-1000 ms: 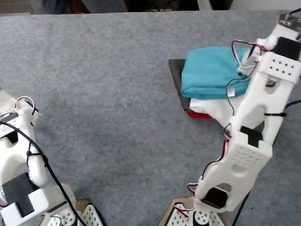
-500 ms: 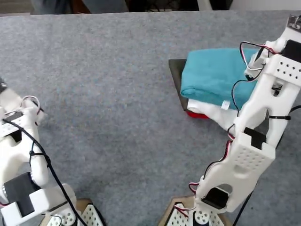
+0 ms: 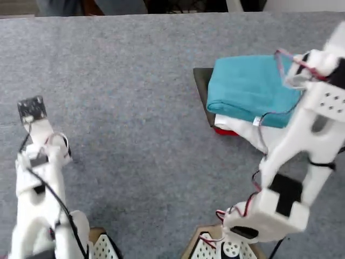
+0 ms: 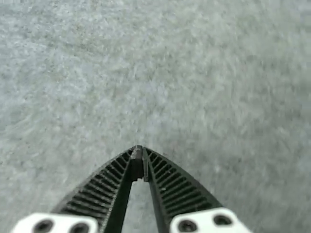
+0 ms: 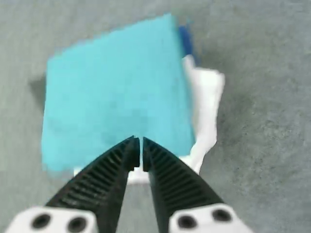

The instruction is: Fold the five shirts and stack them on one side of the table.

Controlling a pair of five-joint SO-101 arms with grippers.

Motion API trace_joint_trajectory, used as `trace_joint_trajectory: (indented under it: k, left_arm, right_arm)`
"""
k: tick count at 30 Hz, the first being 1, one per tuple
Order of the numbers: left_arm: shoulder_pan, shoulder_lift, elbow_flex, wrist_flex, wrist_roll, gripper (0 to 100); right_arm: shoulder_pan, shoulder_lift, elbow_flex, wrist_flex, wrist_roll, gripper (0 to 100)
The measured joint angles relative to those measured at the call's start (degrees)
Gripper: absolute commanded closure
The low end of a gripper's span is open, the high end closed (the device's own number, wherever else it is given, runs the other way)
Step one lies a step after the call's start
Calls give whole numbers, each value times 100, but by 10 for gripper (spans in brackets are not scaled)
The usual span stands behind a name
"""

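A stack of folded shirts lies at the table's right side. The teal shirt (image 3: 248, 86) is on top, over a white shirt (image 3: 237, 123), a red edge (image 3: 226, 131) and a dark grey shirt (image 3: 202, 86). In the right wrist view my right gripper (image 5: 137, 145) hovers shut and empty above the teal shirt (image 5: 112, 92), with the white shirt (image 5: 206, 107) and a blue edge (image 5: 184, 39) showing beside it. My left gripper (image 4: 137, 155) is shut and empty over the bare grey table (image 4: 194, 73). The left arm (image 3: 38, 162) stands at the table's left front.
The grey felt-like table (image 3: 124, 81) stretches open between the two arms. The right arm (image 3: 302, 140) crosses over the near right corner of the stack. The arms' bases sit at the front edge.
The left arm has swung in from the left edge and drawn slightly back toward the front edge. The right arm has risen higher above the teal shirt, which stays on the stack.
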Motion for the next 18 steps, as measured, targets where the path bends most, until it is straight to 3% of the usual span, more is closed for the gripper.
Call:
trace_joint_trajectory:
  k: [5, 11, 13, 18]
  left_arm:
    - [44, -2321, 879, 976, -299, 970]
    - [185, -5108, 2180, 1688, -369, 970]
    - [185, -5723, 2198, 2224, -360, 970]
    - [246, -5820, 2198, 2954, -369, 970]
  right_arm:
    - [-800, -1486, 1890, -457, 273, 986]
    - [-1530, -3429, 4949, -2180, 281, 985]
    - [-1793, -4123, 6127, -2857, 290, 985]
    - [-2295, -6084, 9160, -4659, 281, 985]
